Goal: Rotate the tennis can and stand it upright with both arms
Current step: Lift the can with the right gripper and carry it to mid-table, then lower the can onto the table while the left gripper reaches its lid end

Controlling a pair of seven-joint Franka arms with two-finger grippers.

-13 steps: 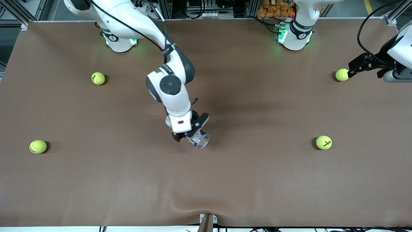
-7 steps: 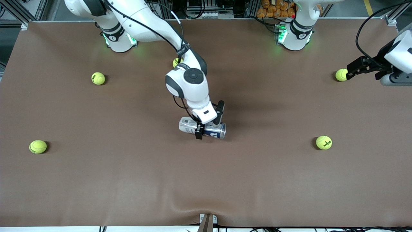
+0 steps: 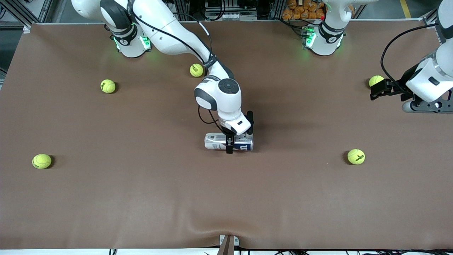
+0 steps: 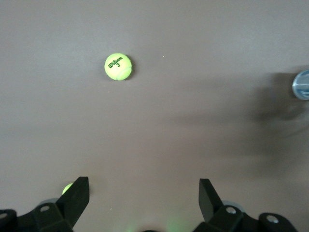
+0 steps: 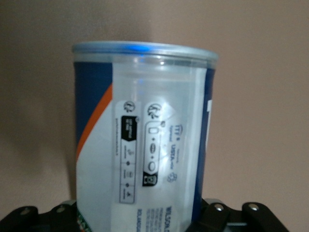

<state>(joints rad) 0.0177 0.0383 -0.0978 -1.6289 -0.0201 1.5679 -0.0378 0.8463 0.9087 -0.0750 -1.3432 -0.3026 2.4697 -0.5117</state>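
Your right tool is clamped across the tennis can, its two fingers pinching the tube near the middle of its length. The can lies on its side near the centre of the counter, long axis running between the two arms' ends of the counter, dark blue band toward the left arm's end and pale label toward the right arm's end. From the right wrist view you see the can filling the space between the fingers, its silver rim pointing away from the camera and the printed label facing it.

Your left tool hangs above the counter at the left arm's end, jaws spread wide with nothing between them; the left wrist view shows both fingertips apart over bare brown surface. That arm is moving lower. One tennis ball sits just beside this tool.

Four more balls lie around the counter: one toward the left arm's end and nearer the front camera than the can, one beside the right arm's forearm and farther from the camera than the can, and two toward the right arm's end, well apart from each other. The left wrist view picks up one ball clearly.
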